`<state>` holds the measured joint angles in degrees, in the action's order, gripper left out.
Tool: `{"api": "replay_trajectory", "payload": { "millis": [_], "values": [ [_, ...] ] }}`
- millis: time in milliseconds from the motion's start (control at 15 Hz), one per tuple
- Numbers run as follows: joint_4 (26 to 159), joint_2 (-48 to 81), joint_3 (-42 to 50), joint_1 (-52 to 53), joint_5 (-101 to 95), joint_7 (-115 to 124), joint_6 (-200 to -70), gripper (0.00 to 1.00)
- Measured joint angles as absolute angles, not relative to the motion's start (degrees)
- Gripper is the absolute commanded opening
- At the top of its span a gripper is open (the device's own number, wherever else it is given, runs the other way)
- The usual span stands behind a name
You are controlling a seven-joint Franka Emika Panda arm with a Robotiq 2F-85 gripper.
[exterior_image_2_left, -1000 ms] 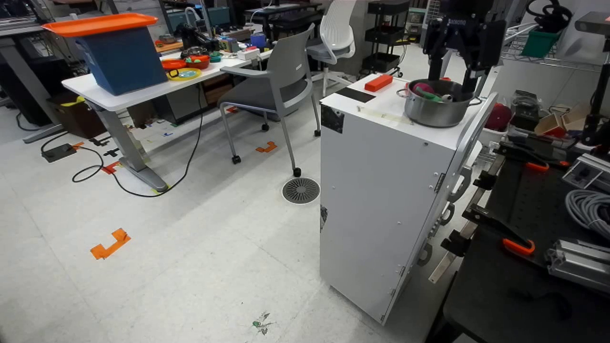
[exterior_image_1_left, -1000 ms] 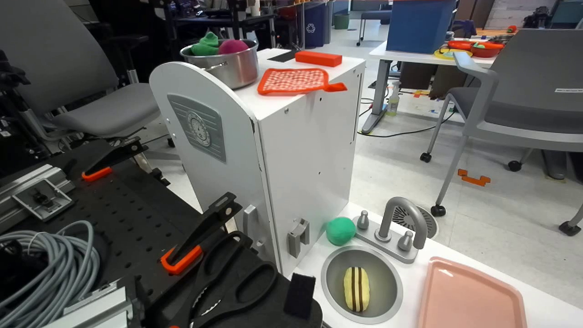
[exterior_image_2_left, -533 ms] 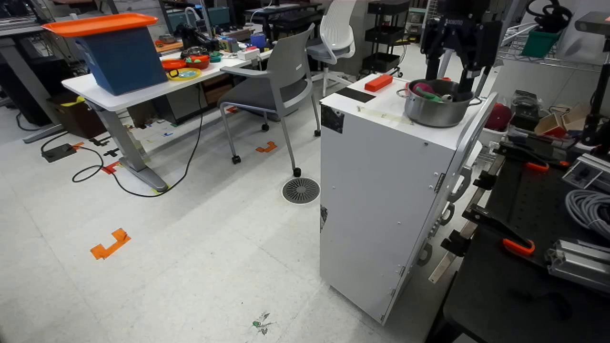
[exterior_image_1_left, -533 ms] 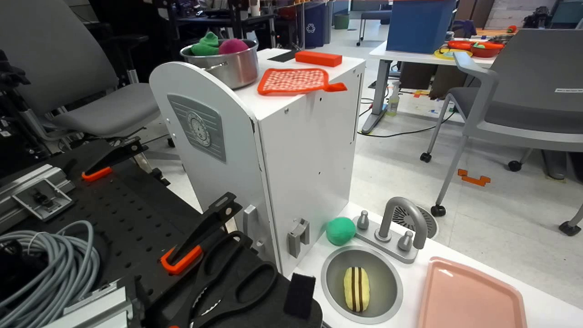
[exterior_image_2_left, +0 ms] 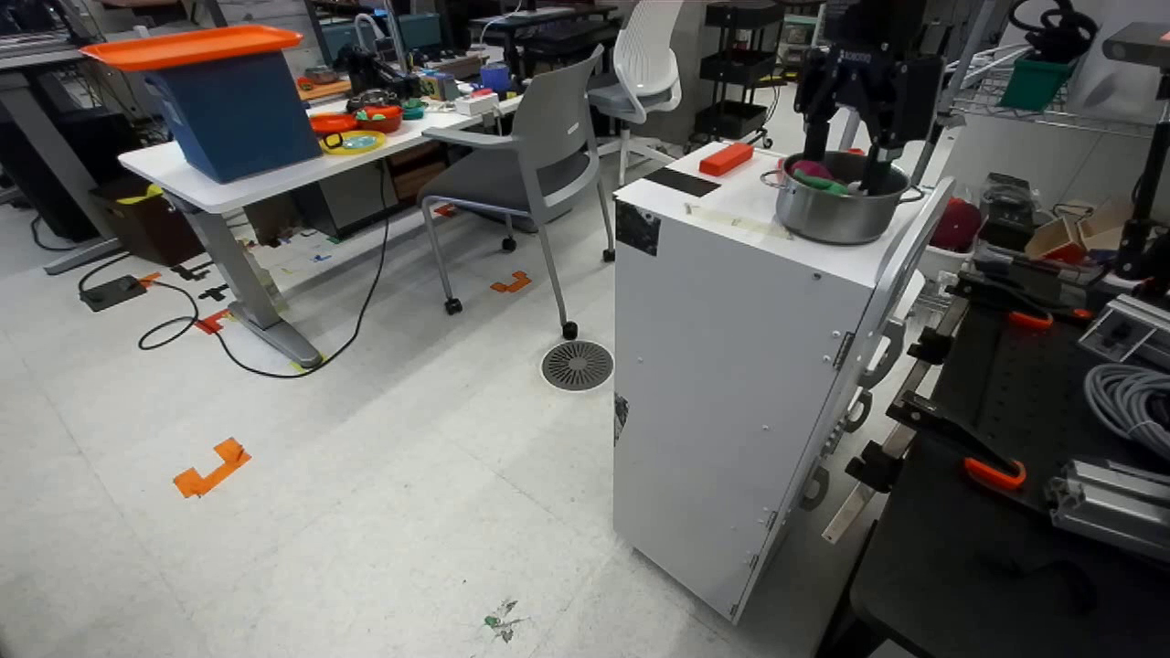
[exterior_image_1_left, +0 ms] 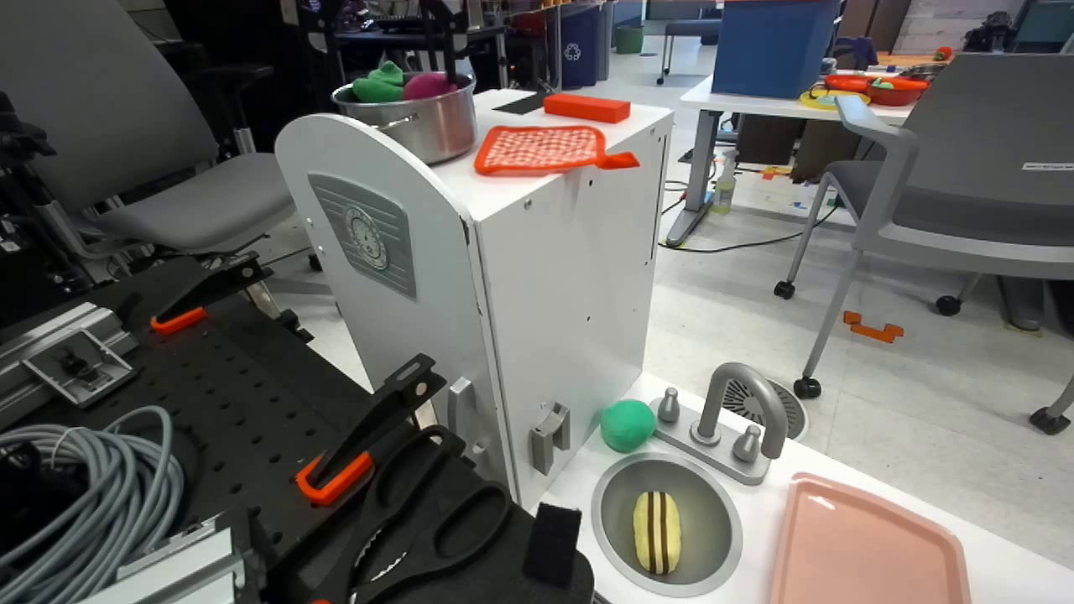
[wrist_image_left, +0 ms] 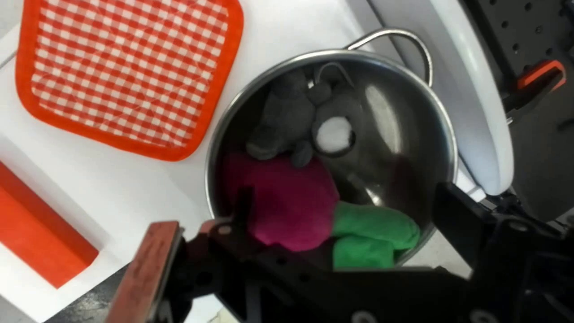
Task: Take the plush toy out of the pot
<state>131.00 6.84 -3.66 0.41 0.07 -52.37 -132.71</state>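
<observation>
Hovering at the mouth of the pot, the hand points down, its jaws spread wide. Plush toy, magenta with a green part, lies inside the pot, below the hand. Wrist view: one finger overlaps the magenta body, the opposite finger overlaps the pot's rim; contact with the toy, cannot tell. In an exterior view the green part and the top of the magenta show over the near rim.

Pot stands upright on a white cabinet in both exterior views. Also in the pot: a dark grey soft thing just beside the magenta, and a round white piece; whether these two are joined, unclear.

Same cabinet top: red-checked pad near the pot, its tab poking past the edge; orange-red block farther off.

Lower down, white tabletop with a round sink basin, striped yellow thing lying in it, green ball just beside, grey tap, pink tray.

Black tabletop alongside the cabinet: orange-tipped clamp, coiled grey cable.
</observation>
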Motion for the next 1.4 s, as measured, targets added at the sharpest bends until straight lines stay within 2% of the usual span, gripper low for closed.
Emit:
{"api": "replay_trajectory", "payload": {
  "millis": [467,1400],
  "values": [
    [131.0,7.5,-4.1,0.5,0.1,-54.7,-138.4,1.0],
    [131.1,7.5,-4.6,0.5,0.1,-57.6,-138.4,1.0]
  ]
}}
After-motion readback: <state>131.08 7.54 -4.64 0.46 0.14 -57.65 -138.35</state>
